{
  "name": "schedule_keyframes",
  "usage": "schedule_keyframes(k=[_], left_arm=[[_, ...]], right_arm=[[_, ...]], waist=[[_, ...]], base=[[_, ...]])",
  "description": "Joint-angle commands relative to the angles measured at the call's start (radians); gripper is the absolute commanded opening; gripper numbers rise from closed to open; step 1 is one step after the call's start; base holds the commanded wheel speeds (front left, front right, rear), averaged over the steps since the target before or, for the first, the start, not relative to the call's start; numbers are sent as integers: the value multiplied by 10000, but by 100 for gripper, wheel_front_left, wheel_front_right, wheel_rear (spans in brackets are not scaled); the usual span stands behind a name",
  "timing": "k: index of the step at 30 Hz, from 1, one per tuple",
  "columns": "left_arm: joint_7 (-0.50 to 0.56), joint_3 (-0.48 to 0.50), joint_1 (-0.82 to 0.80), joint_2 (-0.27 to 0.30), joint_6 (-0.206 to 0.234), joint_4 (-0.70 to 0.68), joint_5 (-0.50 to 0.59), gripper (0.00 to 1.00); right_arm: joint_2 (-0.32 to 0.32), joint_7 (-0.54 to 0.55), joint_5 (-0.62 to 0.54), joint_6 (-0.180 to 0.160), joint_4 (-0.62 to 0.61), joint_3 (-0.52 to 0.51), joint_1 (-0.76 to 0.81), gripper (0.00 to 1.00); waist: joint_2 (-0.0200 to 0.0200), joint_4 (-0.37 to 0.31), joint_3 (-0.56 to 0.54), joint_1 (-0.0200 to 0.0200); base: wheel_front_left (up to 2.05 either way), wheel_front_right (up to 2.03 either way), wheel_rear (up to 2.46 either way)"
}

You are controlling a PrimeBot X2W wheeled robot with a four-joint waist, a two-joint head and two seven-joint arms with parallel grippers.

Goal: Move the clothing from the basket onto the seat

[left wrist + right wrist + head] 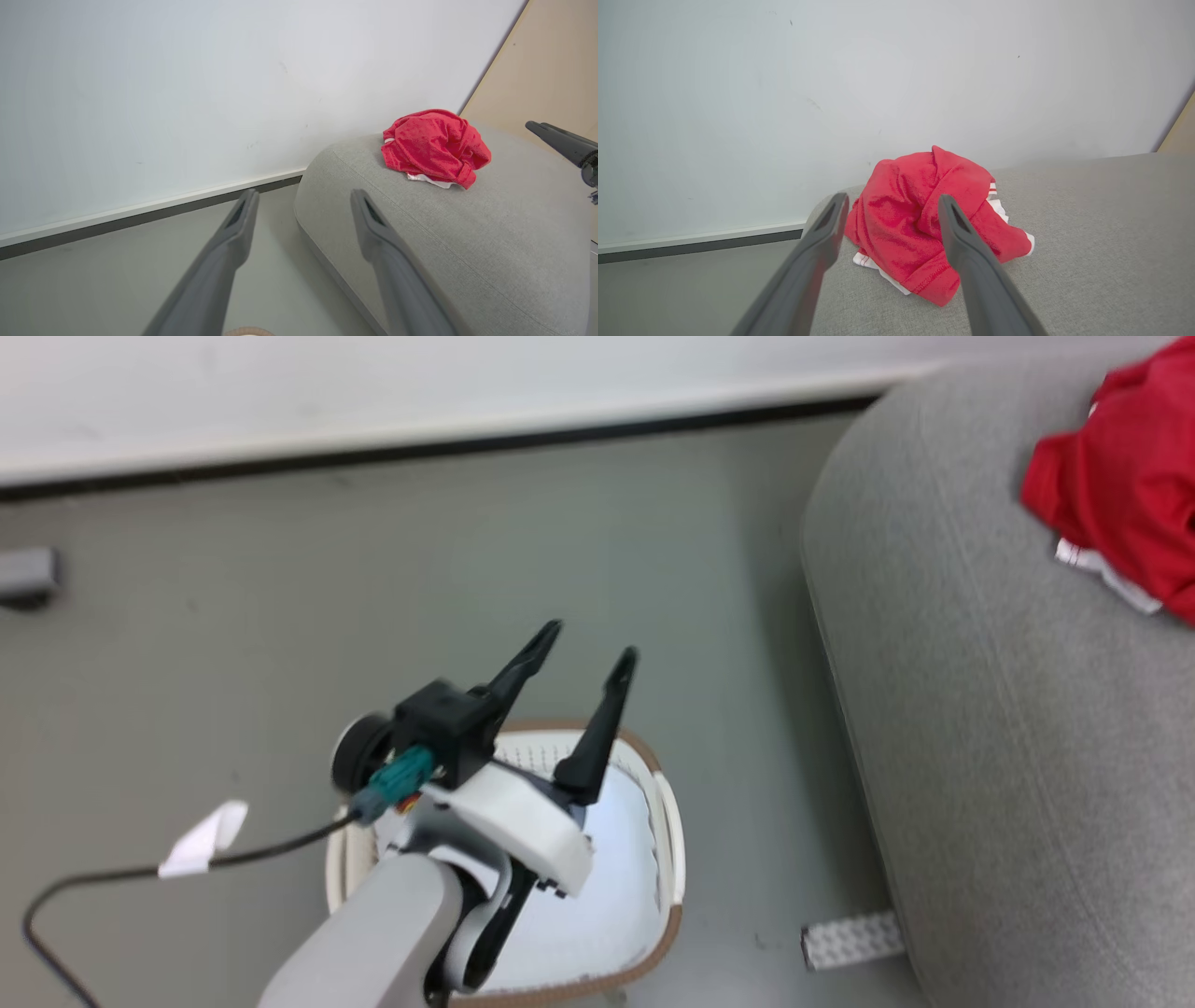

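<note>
Clothing (901,233), crumpled red fabric, heaps on rounded grey seat (1087,242); left claw (303,193), right claw (893,199) gape empty.

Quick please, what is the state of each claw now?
Left claw: open, holding nothing.
Right claw: open, holding nothing.
</note>
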Motion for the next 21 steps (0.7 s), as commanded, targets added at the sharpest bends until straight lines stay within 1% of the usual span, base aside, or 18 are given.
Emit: schedule_keyframes(k=[1, 5, 7, 11, 13, 17, 21], left_arm=[[-259, 133, 352, 55, 183, 126, -102, 100], [-771, 422, 1139, 157, 606, 541, -268, 100], [-1009, 544, 1512, 205, 747, 805, -342, 100], [-1535, 888, 2220, 370, 1015, 1325, -505, 100], [-1798, 1091, 2556, 401, 1147, 1570, -548, 100], [-2102, 1364, 3158, 394, 1240, 2081, -553, 100], [-2227, 1615, 3662, 288, 1081, 2537, -476, 100]], right_arm=[[13, 3, -299, -25, -377, -164, 412, 100], [354, 4, -1115, -25, -1722, -725, 1415, 100], [616, 4, -1503, -25, -2296, -1003, 1966, 100], [1311, 5, -2171, -25, -3364, -1481, 3001, 100], [1725, 5, -2351, -25, -3734, -1516, 3563, 100], [2373, 5, -2916, -25, -4097, -1475, 4638, 100], [3019, 4, -3158, -25, -4013, -1617, 5498, 100]], waist=[[0, 512, -1359, 3], [0, 854, -2148, 3], [0, 1041, -2450, 3], [0, 1346, -2876, 3], [0, 1493, -3036, 3], [0, 1730, -3365, 3], [0, 1821, -3590, 3]], base=[[0, 0, 0], [0, 0, 0], [0, 0, 0], [0, 0, 0], [0, 0, 0], [0, 0, 0], [0, 0, 0]])
